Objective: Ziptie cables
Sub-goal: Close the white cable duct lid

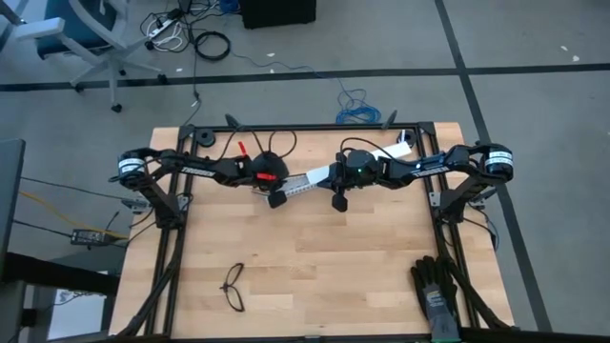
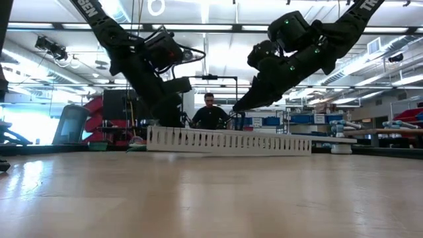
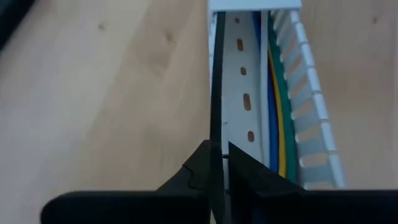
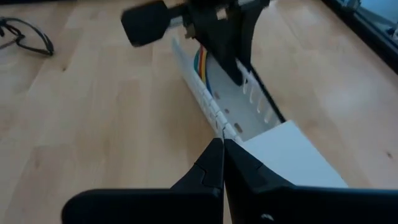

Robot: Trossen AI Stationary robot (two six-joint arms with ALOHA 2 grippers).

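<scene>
Cables [image 3: 278, 124], blue, yellow and green, lie lengthwise inside the white slotted duct [image 3: 245, 93] at the far middle of the table [image 1: 315, 276], pressed against the duct's toothed wall. The ziptie [image 3: 217, 93], thin and dark, runs along the opposite inner wall, and my left pincer [image 3: 219, 163] is nipped on its near end, fingers almost together with just the strip between them. My right pincer [image 4: 222, 149] is squeezed fully together, its tips held in the air above the duct at the other end.

I judge the wires light, limp and springy: they will bow and slip sideways rather than hold a shape, so they should be taken as a bunch, near the middle, where the duct walls already gather them. The ziptie seems stiffer along its length but slick and narrow; a grip close to its tip gives best control for threading, though it may twist or slide out if I pinch too lightly.
</scene>
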